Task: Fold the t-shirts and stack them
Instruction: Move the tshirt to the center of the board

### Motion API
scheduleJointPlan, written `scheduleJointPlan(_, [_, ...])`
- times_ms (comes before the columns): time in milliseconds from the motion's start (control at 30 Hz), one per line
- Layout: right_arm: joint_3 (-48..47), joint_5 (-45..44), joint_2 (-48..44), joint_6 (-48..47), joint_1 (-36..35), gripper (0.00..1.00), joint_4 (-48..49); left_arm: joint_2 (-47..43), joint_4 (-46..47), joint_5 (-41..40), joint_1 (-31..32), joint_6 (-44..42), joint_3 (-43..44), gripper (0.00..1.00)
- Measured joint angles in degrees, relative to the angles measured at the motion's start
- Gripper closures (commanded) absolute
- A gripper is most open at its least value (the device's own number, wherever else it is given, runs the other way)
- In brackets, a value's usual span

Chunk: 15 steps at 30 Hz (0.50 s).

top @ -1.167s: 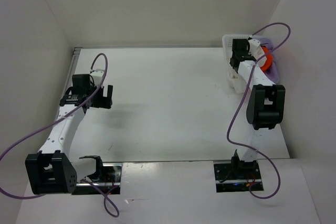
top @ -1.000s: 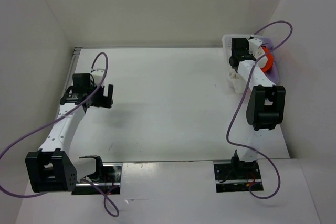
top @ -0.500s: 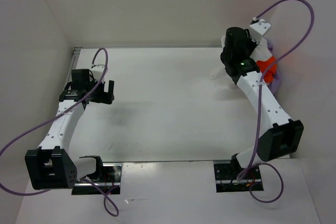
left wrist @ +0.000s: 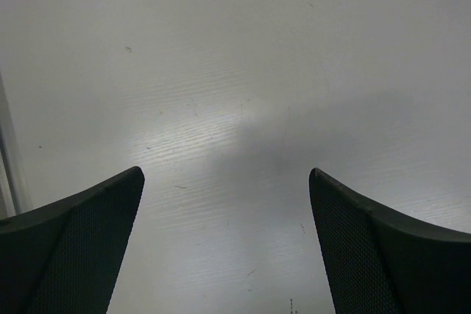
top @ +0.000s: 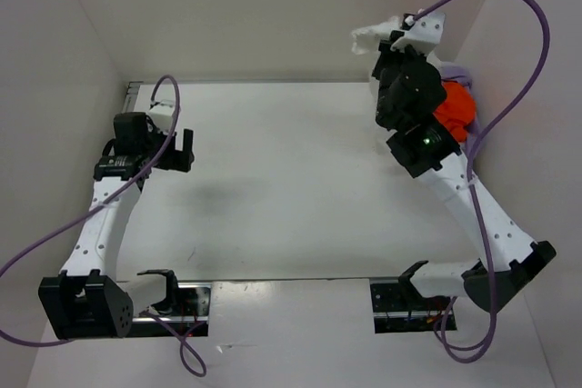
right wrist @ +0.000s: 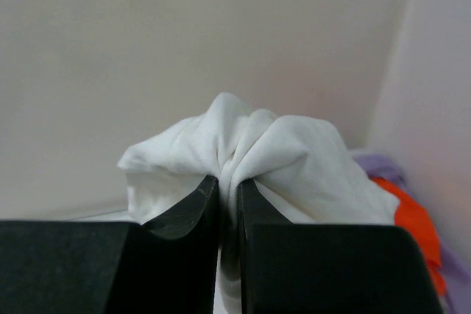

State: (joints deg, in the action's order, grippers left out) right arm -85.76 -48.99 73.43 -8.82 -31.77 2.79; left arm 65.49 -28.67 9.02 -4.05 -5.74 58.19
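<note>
Your right gripper point(top: 386, 43) rose and swung up out of the far right corner within the last second. Its jaws were pinched together on a bunched fold of the cream-white cloth t-shirt point(right wrist: 243, 145). A second before, that arm was bent low over the corner; in the overhead view it now stood tall, with the white cloth point(top: 368, 35) lifted against the back wall. I judge that the first shirt had been picked from the pile and was on its way to the open white table point(top: 291, 179). No folding had begun.

The bright orange cloth t-shirt point(top: 455, 111) and the lavender purple cloth t-shirt point(top: 461, 73) lay heaped in that corner, just behind the arm. The wrist view showed them close under the white one's hanging edge point(right wrist: 416, 229), point(right wrist: 379, 163). You could not tell whether the white shirt had cleared them, so it might drag one along. The white perforated basket seen earlier was hidden by the arm.

Your left gripper point(top: 182, 150) hung over bare table point(left wrist: 243, 71) at the left, its jaws spread wide point(left wrist: 224, 182) and holding nothing. The purple cable point(top: 509, 6) looped high beside the right wall, which stood near.
</note>
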Motion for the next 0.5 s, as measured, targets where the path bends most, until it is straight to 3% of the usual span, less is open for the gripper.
scheduleJointPlan(200, [-10.8,18.8,-1.5,1.5,-5.3,1.0,-2.8,-0.7,-0.3,-1.5,-1.5,1.7,4.0,0.01])
scheduleJointPlan(233, [-13.5,21.0,-1.1,2.6,-5.5,0.96,-3.6,-0.7,-0.3,-1.9,-2.1,2.0,5.3,0.01])
scheduleJointPlan(267, [-15.8,22.6,-0.4,3.6,-5.5,0.83,-4.0,-0.7,-0.4,-2.4,-2.6,2.1,6.8,0.01])
scheduleJointPlan(333, [-18.9,23.1,1.5,5.7,-5.5,0.69,-4.1,-0.7,0.0,-3.3,-3.5,2.0,10.1,0.01])
scheduleJointPlan(367, [-19.1,22.7,2.2,6.8,-5.5,0.4,-4.1,-0.7,0.5,-3.7,-3.9,1.5,11.6,0.01])
scheduleJointPlan(400, [-18.9,22.4,2.8,8.2,-5.5,0.25,-4.4,-0.7,0.9,-4.1,-4.1,1.2,12.6,0.01])
scheduleJointPlan(500, [-16.5,22.2,7.1,12.0,-4.3,0.03,-7.8,-0.8,1.3,-4.9,-4.2,-1.3,13.8,0.01])
